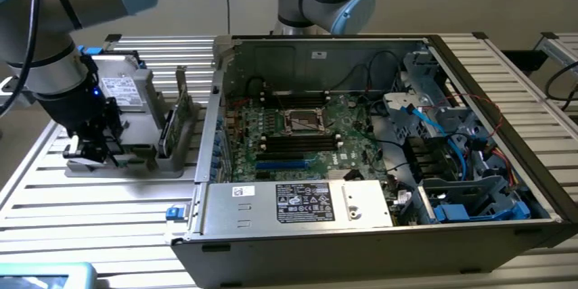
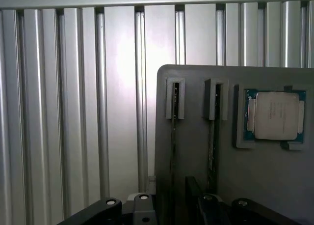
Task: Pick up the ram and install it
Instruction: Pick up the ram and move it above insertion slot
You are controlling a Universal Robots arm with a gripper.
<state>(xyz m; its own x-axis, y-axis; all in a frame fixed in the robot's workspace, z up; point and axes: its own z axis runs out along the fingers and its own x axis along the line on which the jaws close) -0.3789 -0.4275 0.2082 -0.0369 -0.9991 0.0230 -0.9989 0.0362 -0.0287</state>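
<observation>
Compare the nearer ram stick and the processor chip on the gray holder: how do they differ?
The ram stands on edge in a narrow slot; the processor chip lies flat in a square recess. The ram is long, thin and dark; the processor chip is square with a silver lid. Both sit in the same gray holder.

The open claw [image 1: 91, 150] [image 2: 174, 212] hangs over the grey holder [image 2: 274, 185], where room is tight. Ahead of it the first ram stick [image 2: 173, 136] and the second ram stick [image 2: 214, 136] stand on edge in narrow slots, with only a slim strip of holder between them. Past the second stick the processor [image 2: 274, 114] lies flat in its recess and blocks nothing above it. Off the holder's edge the slatted table [image 2: 73, 112] gives open room. In the exterior view the computer case wall [image 1: 215, 99] rises just beside the holder, on the side away from the claw.
</observation>
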